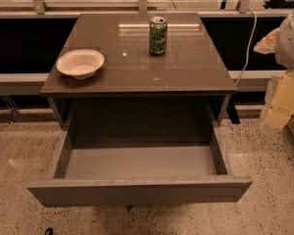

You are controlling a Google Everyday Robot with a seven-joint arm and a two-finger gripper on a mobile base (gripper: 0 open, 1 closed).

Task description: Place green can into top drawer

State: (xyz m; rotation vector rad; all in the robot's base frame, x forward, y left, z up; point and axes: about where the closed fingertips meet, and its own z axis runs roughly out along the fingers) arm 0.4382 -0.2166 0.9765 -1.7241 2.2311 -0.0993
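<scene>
The green can stands upright on the brown tabletop, toward the back, right of centre. Its silver top with the pull tab faces up. The top drawer is pulled fully out below the tabletop, and its grey floor is bare. My gripper shows as a pale cream shape at the right edge of the view, beside the table's right side. It is well apart from the can and higher than the tabletop. It holds nothing that I can see.
A shallow cream bowl sits on the left part of the tabletop. A white cable hangs behind the table on the right. A low ledge and dark glass run behind. The floor is speckled stone.
</scene>
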